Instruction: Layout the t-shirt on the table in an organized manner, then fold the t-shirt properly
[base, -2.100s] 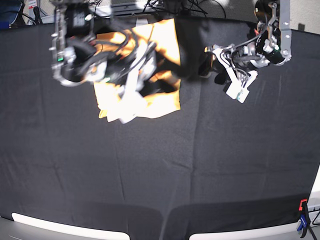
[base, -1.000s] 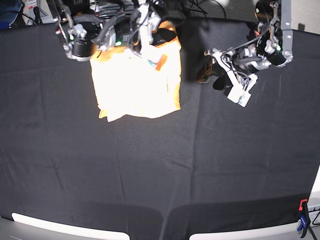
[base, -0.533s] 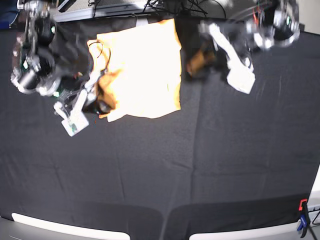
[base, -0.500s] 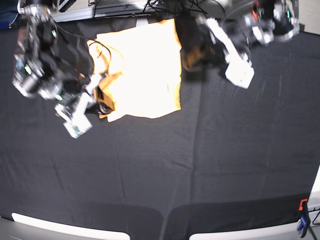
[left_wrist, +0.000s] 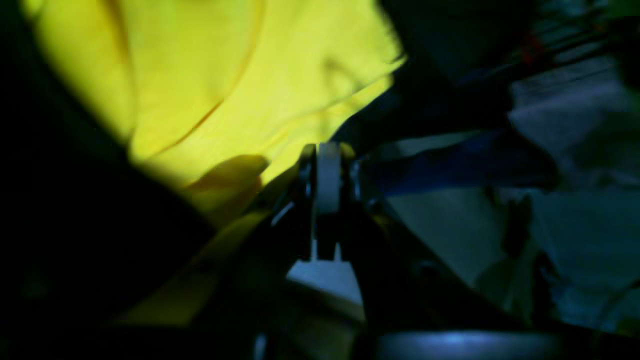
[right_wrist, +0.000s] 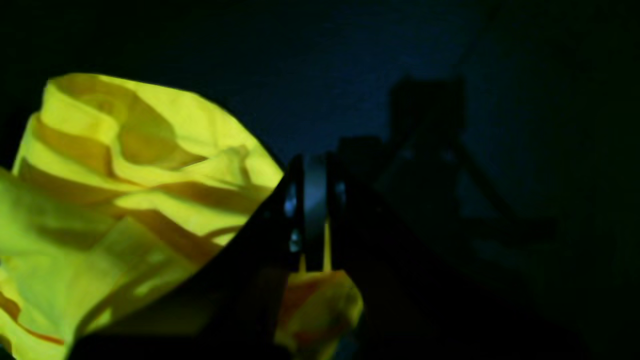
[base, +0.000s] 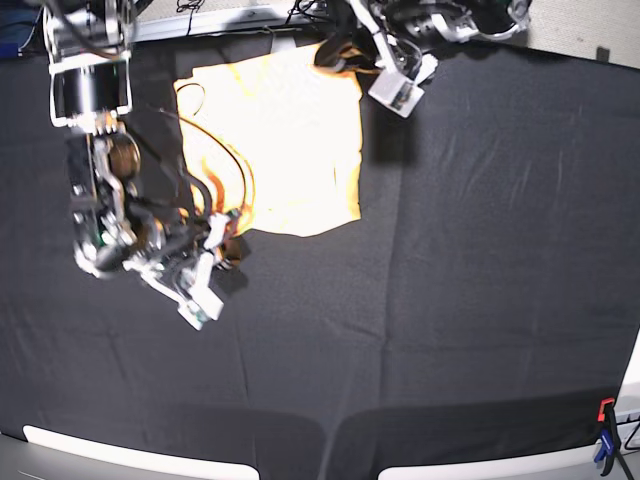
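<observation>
Base view: your shirt (base: 290, 140) glares nearly white.
Wrist views: you get dim, heavily saturated frames.
Shadows: you see hard-edged ones on dark cloth (right_wrist: 325, 90).
Focus: your near parts blur.

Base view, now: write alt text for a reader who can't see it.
A bright orange-yellow t-shirt lies spread fairly flat in a roughly rectangular shape on a black-covered table, with the robot's left claw at its far corner and its right claw beside its near edge.
</observation>
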